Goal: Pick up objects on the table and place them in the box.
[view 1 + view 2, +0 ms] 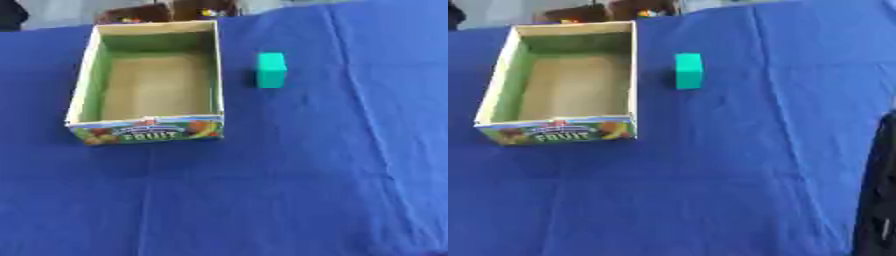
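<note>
An open cardboard fruit box (144, 131) with a green inner wall and a printed "FRUIT" front stands on the blue cloth at the upper left; only its bare brown floor shows inside. A small teal block (271, 70) stands upright on the cloth just right of the box, apart from it. A black part of my right arm or hand (878, 190) shows only at the right edge of the right eye view, well below and to the right of the block. My left hand is out of sight.
The blue cloth (262, 190) covers the whole table, with creases running down its right side. Brown boxes (140, 14) holding small coloured things sit beyond the far edge.
</note>
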`<state>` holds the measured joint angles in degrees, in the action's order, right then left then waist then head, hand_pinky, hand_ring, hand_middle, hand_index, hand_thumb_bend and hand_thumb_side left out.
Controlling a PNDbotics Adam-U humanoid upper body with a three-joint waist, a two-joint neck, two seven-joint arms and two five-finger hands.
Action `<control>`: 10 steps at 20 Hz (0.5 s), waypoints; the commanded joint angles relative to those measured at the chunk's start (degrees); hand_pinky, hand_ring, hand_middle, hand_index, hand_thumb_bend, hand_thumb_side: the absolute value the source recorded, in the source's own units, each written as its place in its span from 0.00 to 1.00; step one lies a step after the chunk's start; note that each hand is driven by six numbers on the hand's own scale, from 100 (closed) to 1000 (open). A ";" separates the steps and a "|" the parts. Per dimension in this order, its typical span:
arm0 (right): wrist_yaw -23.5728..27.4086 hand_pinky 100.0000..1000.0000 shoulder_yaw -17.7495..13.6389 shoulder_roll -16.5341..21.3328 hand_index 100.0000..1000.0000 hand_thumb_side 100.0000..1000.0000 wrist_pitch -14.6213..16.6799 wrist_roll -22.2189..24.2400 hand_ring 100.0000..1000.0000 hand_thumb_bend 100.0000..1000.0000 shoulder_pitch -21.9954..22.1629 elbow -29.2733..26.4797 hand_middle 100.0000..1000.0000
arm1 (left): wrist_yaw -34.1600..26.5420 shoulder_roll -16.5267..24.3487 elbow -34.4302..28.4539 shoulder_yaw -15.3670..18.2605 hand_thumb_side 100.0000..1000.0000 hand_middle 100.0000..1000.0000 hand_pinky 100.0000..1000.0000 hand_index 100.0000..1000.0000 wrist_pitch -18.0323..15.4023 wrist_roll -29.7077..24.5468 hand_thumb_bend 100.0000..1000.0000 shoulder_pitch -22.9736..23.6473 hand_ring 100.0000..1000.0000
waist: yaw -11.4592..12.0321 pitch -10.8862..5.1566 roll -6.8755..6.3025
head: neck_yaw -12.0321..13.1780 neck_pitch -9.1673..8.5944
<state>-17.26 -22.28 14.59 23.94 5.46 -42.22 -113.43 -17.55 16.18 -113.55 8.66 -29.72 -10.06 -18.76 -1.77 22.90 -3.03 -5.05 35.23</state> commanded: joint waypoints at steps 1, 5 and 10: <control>0.89 0.59 -0.50 1.82 0.86 1.00 0.04 0.43 0.67 0.00 -1.08 -1.16 0.69 | 0.46 0.54 -1.04 -0.13 1.00 0.96 0.69 0.97 -0.08 -0.27 0.00 -0.65 0.71 | 0.08 -0.89 0.14 | -0.20 0.12; 1.06 0.59 -0.63 1.97 0.86 1.00 0.00 0.68 0.67 0.00 -1.22 -1.16 0.69 | 0.69 0.44 -1.04 -0.14 1.00 0.97 0.69 0.97 -0.05 -0.32 0.00 -0.72 0.71 | 0.09 -0.56 0.18 | -0.17 -0.28; 1.25 0.59 -0.74 1.94 0.86 1.00 -0.08 0.91 0.67 0.00 -1.24 -1.16 0.69 | 0.81 0.38 -1.04 -0.14 1.00 0.97 0.69 0.97 0.00 -0.29 0.00 -0.77 0.71 | 0.14 -0.45 0.25 | -0.09 -1.04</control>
<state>-16.43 -22.61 14.91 23.79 6.18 -42.41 -113.43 -17.04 16.01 -113.55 8.64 -29.65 -10.15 -18.85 -1.71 23.45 -2.99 -5.05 34.90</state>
